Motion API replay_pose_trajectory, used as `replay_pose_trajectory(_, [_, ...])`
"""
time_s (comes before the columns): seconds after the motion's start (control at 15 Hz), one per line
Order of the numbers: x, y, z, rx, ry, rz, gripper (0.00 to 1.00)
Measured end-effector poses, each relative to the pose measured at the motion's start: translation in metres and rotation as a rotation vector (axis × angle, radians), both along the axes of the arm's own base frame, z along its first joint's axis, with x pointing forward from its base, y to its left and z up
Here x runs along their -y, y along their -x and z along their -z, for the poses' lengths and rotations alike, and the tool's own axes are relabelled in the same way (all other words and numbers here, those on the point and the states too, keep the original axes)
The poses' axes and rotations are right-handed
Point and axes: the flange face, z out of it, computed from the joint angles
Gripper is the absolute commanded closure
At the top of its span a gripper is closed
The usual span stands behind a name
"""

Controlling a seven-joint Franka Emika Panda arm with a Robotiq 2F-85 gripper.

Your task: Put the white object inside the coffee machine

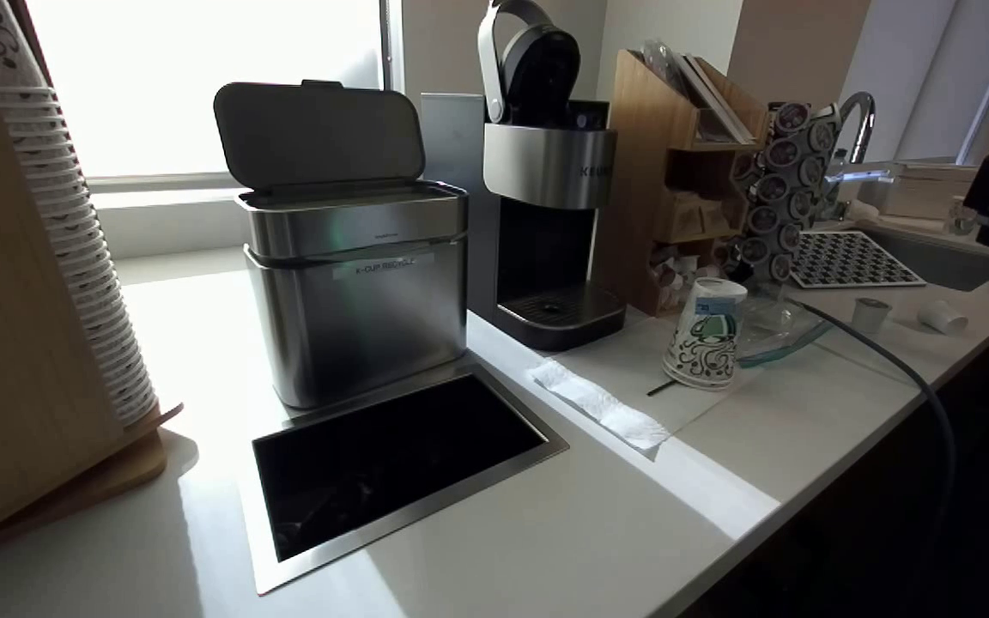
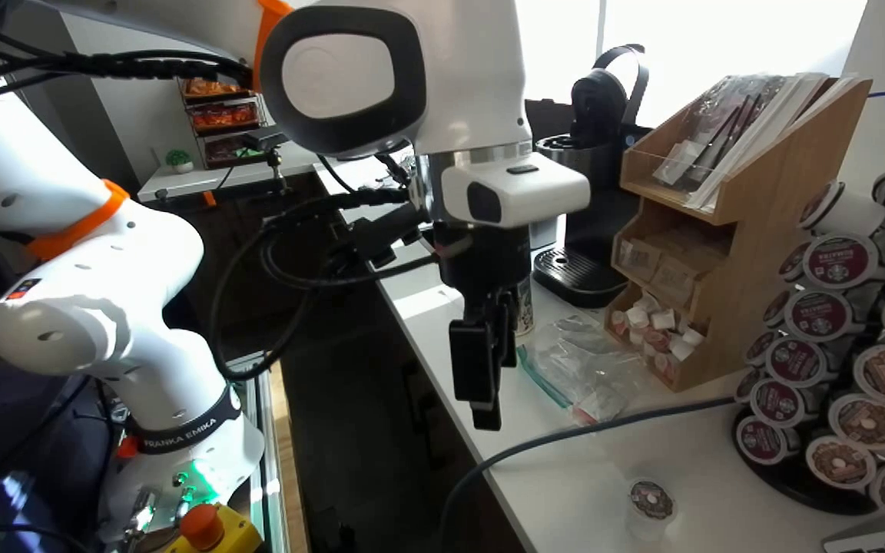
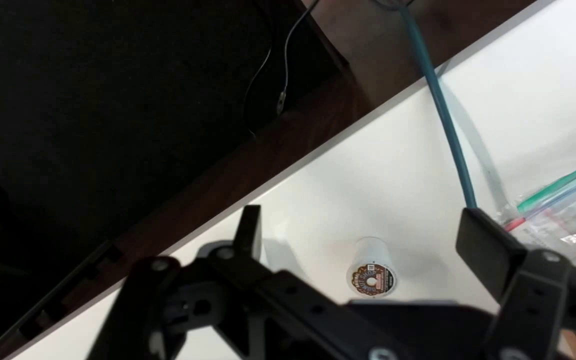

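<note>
On the smooth white table [image 1: 503,532], the tall silver-and-black coffee machine [image 1: 549,167], upper centre in an exterior view, stands hinged open, its inside hidden. The black two-fingered hand [image 3: 362,227], spread wide and gripping nothing, should centre over the likely target, the upright, print-topped white plastic pod [image 3: 371,267], lower centre in the wrist view, before closing gently. Whether the small white tipped-over cup [image 1: 943,318], right in an exterior view, is meant instead is unclear.

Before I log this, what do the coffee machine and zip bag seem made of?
Coffee machine: silver areas' soft sheen suggests satin metal, or lookalike plastic; duller black areas, probably plastic.
Zip bag: thin glossy plastic, likely: transparent, creased, glinting.
</note>
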Motion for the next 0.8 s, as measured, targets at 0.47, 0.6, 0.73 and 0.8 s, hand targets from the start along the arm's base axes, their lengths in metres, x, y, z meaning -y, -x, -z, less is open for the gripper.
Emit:
replay_pose_trajectory(0.47, [0.039, -0.002, 0.032, 0.107, -0.046, 0.117, 0.0])
replay_pose_trajectory(0.6, [0.047, -0.004, 0.037, 0.154, -0.048, 0.133, 0.0])
replay_pose_trajectory(0.73, [0.053, -0.007, 0.043, 0.195, -0.044, 0.141, 0.0])
replay_pose_trajectory(0.8, [0.057, -0.009, 0.047, 0.21, -0.04, 0.142, 0.0])
